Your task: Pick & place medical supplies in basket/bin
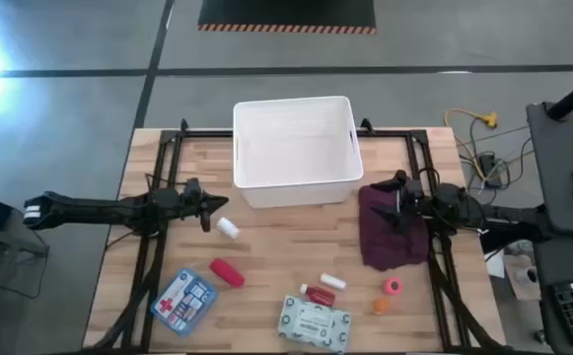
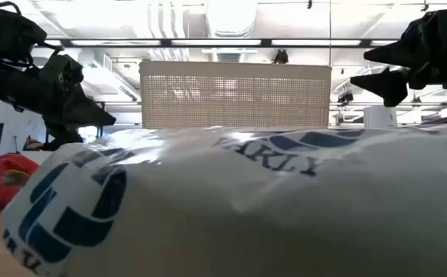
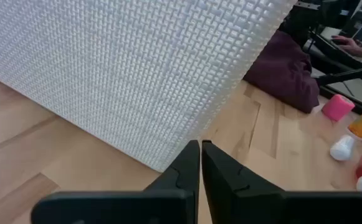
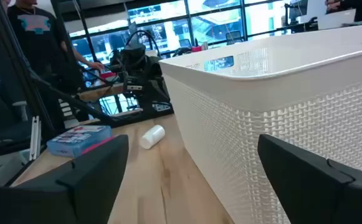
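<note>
Left hand [image 1: 210,209] clenched, empty, white bottle [image 1: 227,228] just beside; right hand [image 1: 396,200] spread, seemingly over the maroon cloth [image 1: 390,242], beside the bin [image 1: 294,182].

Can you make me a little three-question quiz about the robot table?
1. True or false: the white bin already has supplies in it.
2. Which fingers are shut: left gripper or right gripper?
3. What lies beside the red cylinder: A) blue-white pouch, B) maroon cloth?

Key: 1 false, it looks empty. 2 left; the right is open. 3 A.
</note>
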### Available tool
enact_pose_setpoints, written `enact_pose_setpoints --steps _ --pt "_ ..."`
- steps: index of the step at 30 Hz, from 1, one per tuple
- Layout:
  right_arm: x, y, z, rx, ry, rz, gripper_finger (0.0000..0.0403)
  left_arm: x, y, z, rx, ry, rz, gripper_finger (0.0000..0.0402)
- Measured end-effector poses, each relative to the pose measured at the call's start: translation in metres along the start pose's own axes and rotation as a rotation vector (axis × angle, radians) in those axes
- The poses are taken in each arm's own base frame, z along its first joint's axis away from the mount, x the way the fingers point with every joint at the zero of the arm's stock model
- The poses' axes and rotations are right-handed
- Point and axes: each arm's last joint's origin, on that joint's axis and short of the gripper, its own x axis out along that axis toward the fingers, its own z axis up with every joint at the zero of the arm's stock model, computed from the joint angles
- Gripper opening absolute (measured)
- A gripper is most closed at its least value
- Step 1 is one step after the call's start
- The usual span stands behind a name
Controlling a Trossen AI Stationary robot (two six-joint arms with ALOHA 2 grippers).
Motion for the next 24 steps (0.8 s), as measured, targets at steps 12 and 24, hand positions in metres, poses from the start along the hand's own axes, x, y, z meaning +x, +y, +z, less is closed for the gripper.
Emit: enact_pose_setpoints --steps 12,24 --pt "0.0 0.0 -0.0001 0.0 0.0 0.0 0.0346 0.0 0.0 -0.0001 0.0 0.001 0.0 0.0" --pt "0.0 0.0 0.0 0.0 0.0 0.0 0.0343 0.0 0.0 0.0 0.0 0.0 0.0 0.0"
